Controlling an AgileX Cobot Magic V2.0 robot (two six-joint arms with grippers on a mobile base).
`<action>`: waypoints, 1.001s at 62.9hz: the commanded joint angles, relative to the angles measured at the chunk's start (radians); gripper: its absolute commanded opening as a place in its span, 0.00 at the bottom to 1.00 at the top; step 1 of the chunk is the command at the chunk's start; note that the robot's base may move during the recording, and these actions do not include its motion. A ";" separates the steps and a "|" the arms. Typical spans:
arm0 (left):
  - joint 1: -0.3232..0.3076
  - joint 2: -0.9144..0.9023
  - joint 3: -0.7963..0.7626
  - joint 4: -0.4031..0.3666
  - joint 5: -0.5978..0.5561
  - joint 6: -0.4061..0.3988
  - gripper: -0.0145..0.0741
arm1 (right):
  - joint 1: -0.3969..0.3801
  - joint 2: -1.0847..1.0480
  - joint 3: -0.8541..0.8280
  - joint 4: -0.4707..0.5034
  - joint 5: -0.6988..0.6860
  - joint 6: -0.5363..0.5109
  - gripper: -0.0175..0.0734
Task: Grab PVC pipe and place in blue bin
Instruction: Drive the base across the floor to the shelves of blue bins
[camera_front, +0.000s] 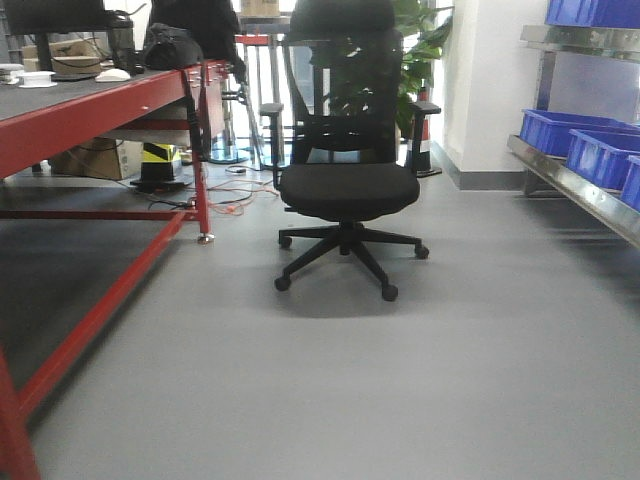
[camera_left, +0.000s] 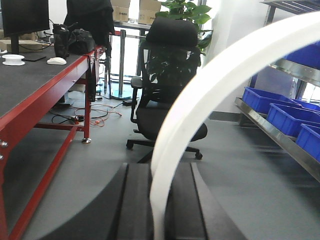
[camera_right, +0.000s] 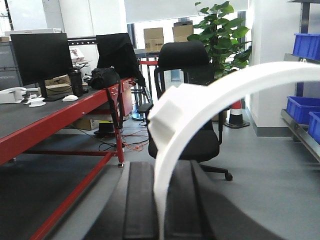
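Observation:
In the left wrist view a long white curved PVC pipe (camera_left: 210, 85) rises from between the jaws of my left gripper (camera_left: 159, 172) and arcs up to the right. The jaws are shut on it. In the right wrist view a white curved pipe (camera_right: 215, 90) stands the same way in my right gripper (camera_right: 161, 170), also shut on it, with a squared block (camera_right: 167, 112) on the arc. I cannot tell whether both views show one piece. Blue bins (camera_front: 560, 130) sit on a metal shelf at the right. Neither gripper nor pipe shows in the front view.
A black office chair (camera_front: 348, 185) stands ahead on the grey floor. A red-framed table (camera_front: 90, 115) with a monitor, bag and mouse runs along the left. The metal shelf (camera_front: 590, 195) lines the right wall. Cables and a plant lie behind the chair.

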 joint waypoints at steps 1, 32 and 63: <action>0.005 -0.005 -0.003 -0.007 -0.026 -0.001 0.04 | 0.001 -0.006 0.001 -0.006 -0.026 -0.005 0.01; 0.005 -0.005 -0.003 -0.007 -0.026 -0.001 0.04 | 0.001 -0.006 0.001 -0.006 -0.026 -0.005 0.01; 0.005 -0.005 -0.003 -0.007 -0.026 -0.001 0.04 | 0.001 -0.006 0.001 -0.006 -0.026 -0.005 0.01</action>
